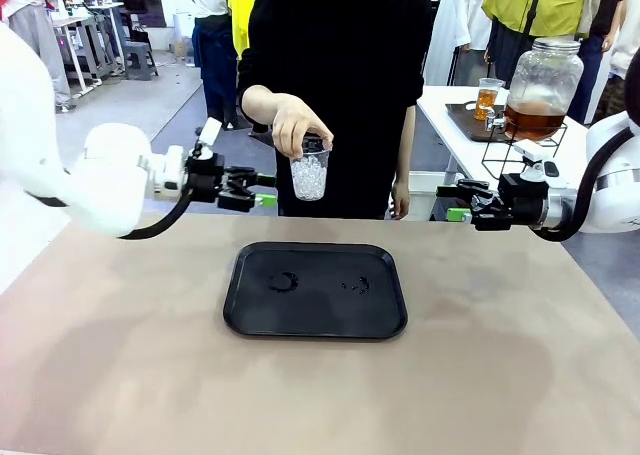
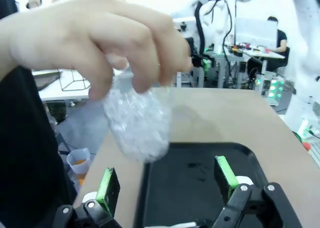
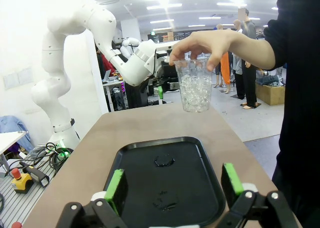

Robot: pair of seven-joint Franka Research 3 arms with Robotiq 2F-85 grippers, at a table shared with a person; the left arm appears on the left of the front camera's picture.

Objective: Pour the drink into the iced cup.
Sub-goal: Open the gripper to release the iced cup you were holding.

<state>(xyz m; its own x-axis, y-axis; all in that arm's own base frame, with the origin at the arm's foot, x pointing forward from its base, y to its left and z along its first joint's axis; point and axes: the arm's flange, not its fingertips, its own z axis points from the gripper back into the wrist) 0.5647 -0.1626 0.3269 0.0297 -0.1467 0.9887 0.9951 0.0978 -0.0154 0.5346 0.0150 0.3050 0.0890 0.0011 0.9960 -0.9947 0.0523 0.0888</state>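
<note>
A person's hand holds the iced cup, a clear plastic cup of white ice, by its rim above the far edge of the black tray. My left gripper is open just left of the cup, not touching it. In the left wrist view the cup hangs beyond my green fingertips. My right gripper is open farther right. The right wrist view shows the cup held above the tray. Amber drink sits in a small cup and a glass jar on a side table.
The tray lies mid-table with two wet marks on it. The person in black stands at the far edge. The white side table with a wire stand is behind my right arm. A small cup of orange liquid stands below the table's edge.
</note>
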